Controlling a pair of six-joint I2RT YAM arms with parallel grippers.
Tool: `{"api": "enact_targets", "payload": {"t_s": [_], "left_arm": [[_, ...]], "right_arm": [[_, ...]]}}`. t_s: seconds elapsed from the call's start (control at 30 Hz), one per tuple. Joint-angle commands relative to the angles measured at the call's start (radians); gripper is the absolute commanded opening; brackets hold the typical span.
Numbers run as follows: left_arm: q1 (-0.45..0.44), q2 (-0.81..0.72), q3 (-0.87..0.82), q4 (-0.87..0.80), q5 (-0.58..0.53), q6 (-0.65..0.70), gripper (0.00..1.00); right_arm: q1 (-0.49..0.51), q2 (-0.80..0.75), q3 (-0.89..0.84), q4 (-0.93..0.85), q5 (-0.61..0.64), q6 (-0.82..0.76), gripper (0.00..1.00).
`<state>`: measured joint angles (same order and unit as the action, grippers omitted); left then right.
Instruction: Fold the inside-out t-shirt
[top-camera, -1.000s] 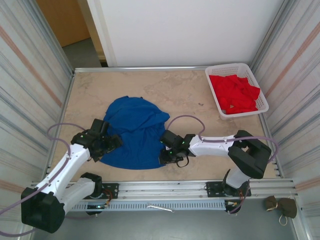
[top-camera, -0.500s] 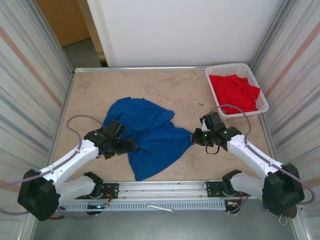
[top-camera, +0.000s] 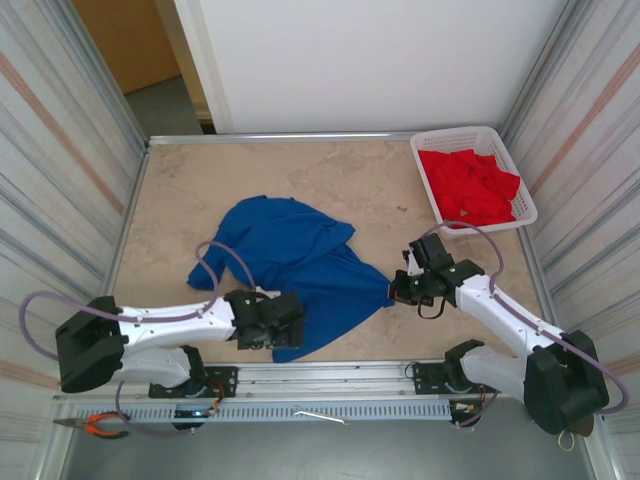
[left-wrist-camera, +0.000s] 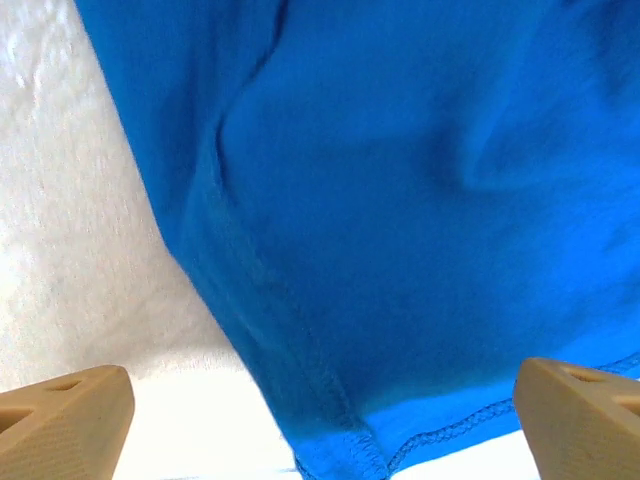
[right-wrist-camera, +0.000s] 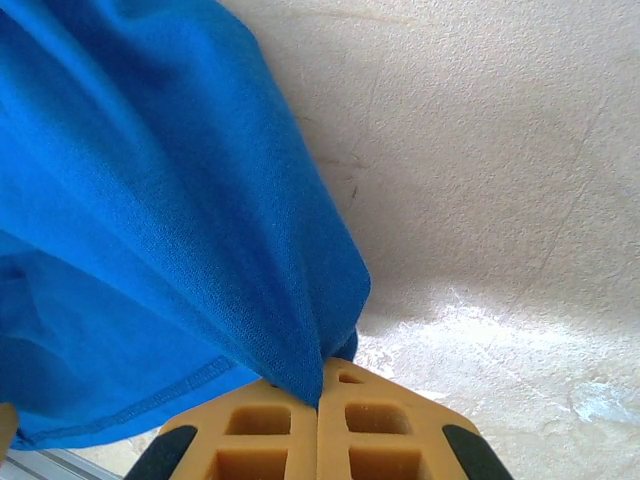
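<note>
The inside-out t-shirt (top-camera: 290, 255) is royal blue and lies crumpled mid-table, drawn out into a point toward the right. My right gripper (top-camera: 395, 289) is shut on that point; in the right wrist view a fold of blue fabric (right-wrist-camera: 200, 220) is pinched between the closed fingers (right-wrist-camera: 260, 440) of the gripper (right-wrist-camera: 320, 400). My left gripper (top-camera: 290, 322) hovers low at the shirt's near corner, open. In the left wrist view its tan fingertips (left-wrist-camera: 60, 420) stand wide on either side of the stitched hem corner (left-wrist-camera: 345, 440), with nothing gripped by the gripper (left-wrist-camera: 320, 425).
A white basket (top-camera: 428, 190) holding a red garment (top-camera: 470, 185) stands at the back right. Corrugated walls close in both sides. A metal rail (top-camera: 330, 380) runs along the near edge, with pliers (top-camera: 100, 425) below it at the left.
My right gripper closed on the shirt's edge and pulled it rightward, stretching the cloth. My left arm swung from the shirt's left side down to its near hem corner, staying open.
</note>
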<state>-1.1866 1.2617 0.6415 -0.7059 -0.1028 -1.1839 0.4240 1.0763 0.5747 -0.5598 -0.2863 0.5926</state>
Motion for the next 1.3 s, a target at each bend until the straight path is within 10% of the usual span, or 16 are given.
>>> {"api": "enact_targets", "payload": {"t_s": [0.0, 0.27, 0.4, 0.57, 0.83, 1.03, 1.27], "left_arm": [[-0.047, 0.030, -0.008, -0.029, -0.072, -0.138, 0.94], [-0.061, 0.107, -0.018, 0.074, -0.088, -0.120, 0.48], [-0.009, 0.111, -0.013, 0.098, -0.079, -0.066, 0.00], [0.212, -0.070, 0.102, 0.058, -0.060, 0.150, 0.00], [0.818, 0.003, 0.756, 0.072, 0.335, 0.495, 0.00], [0.884, 0.246, 1.469, -0.139, 0.354, 0.581, 0.00], [0.895, 0.105, 1.383, -0.076, 0.380, 0.503, 0.00]], "right_arm": [[-0.007, -0.028, -0.008, -0.023, -0.013, -0.020, 0.00], [-0.011, -0.058, 0.004, -0.045, -0.025, -0.019, 0.00], [-0.018, -0.082, 0.054, -0.086, -0.041, -0.020, 0.00], [-0.083, -0.047, 0.225, -0.100, -0.102, -0.044, 0.00], [-0.280, 0.342, 0.942, -0.074, -0.316, -0.029, 0.00], [-0.369, 0.498, 1.468, -0.050, -0.452, 0.156, 0.00], [-0.435, 0.330, 1.454, 0.029, -0.526, 0.270, 0.00]]}}
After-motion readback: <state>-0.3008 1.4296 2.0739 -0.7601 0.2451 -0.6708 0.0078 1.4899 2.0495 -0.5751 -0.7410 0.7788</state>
